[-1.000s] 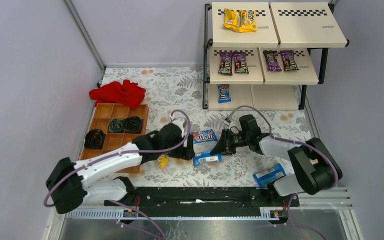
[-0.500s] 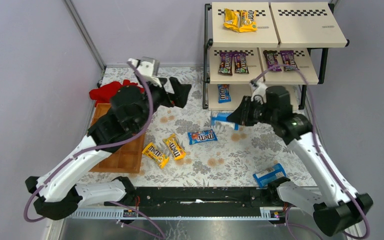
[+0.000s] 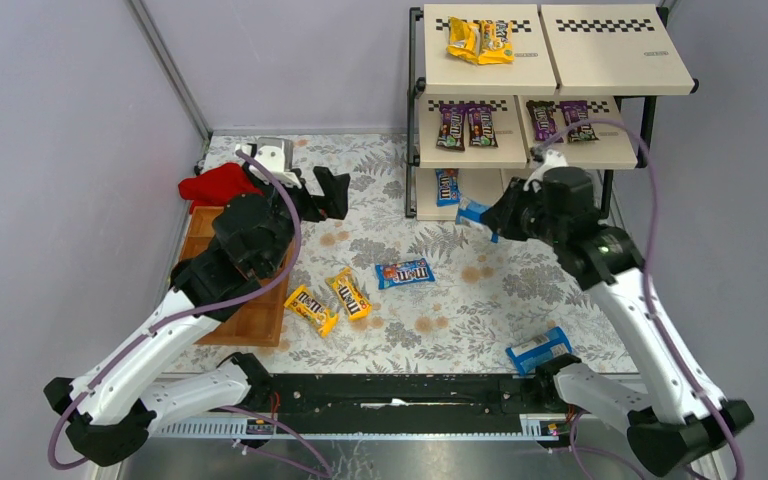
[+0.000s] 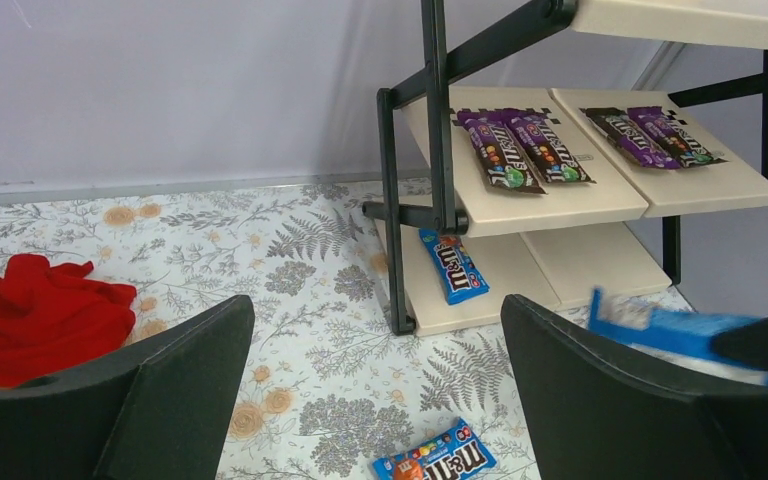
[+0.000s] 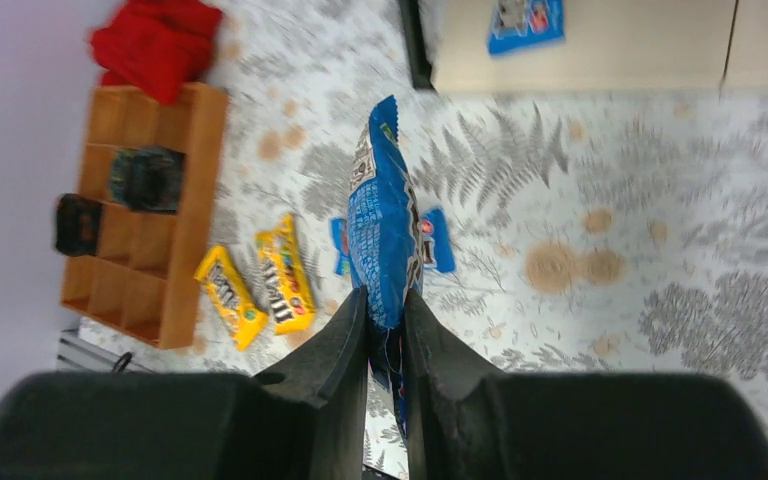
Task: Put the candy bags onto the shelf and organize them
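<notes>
Shelf (image 3: 600,60): cream boards, black frame, black-and-white checkered strips. Top-tier candy bags (image 3: 480,40) — yellow; middle-tier bags (image 3: 465,125) purple-brown; bottom-tier bag (image 3: 447,186) blue. The held bag (image 5: 385,215) in the black right hand (image 5: 385,300) is blue with white print. Table (image 3: 480,320): pale cloth, grey ferns, tan flowers. Cloth (image 3: 218,184) — red. Tray (image 5: 200,200): brown wood.

Right gripper (image 3: 493,215) moved blue candy bag (image 3: 473,212) nearer shelf (image 3: 560,196).
</notes>
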### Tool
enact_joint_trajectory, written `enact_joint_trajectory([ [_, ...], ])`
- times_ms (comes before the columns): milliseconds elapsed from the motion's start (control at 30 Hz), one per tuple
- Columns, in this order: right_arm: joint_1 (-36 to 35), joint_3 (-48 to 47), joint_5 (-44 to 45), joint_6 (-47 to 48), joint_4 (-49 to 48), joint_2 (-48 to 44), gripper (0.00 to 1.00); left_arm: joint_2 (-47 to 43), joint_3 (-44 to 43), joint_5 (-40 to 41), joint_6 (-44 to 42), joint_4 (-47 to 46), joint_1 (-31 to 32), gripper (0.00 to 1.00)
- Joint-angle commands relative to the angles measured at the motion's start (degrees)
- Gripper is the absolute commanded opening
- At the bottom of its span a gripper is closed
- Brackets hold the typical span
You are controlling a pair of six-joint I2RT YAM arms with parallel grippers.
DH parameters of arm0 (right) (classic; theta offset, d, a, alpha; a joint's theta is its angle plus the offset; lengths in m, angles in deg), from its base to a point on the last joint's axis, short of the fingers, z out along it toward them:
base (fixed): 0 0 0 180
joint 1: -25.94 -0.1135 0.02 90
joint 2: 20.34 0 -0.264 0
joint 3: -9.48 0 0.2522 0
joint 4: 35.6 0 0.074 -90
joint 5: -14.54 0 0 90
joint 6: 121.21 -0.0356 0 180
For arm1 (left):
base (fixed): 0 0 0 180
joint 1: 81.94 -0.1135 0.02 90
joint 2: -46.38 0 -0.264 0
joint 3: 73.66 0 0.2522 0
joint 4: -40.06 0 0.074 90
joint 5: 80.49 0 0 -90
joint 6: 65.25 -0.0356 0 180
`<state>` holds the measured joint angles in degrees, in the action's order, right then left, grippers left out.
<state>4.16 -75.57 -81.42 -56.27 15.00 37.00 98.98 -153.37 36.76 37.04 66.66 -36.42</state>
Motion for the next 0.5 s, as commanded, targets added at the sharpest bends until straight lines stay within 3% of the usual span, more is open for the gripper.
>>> enact_joint_trajectory([
  [0,1.9,10.6,1.4,-8.5,-10.2,2.4,0.14,-1.0,0.6,0.2,-0.2,-3.9,-0.3,0.99],
  [233,15.3,28.5,-8.9,-22.3,-30.3,1.4,0.13,-1.4,1.6,-1.2,0.6,-4.4,-0.3,0.99],
  [467,21.1,43.1,-4.3,-33.6,-62.8,6.3,0.13,-1.5,2.4,-1.3,0.9,-5.1,-0.3,0.99],
])
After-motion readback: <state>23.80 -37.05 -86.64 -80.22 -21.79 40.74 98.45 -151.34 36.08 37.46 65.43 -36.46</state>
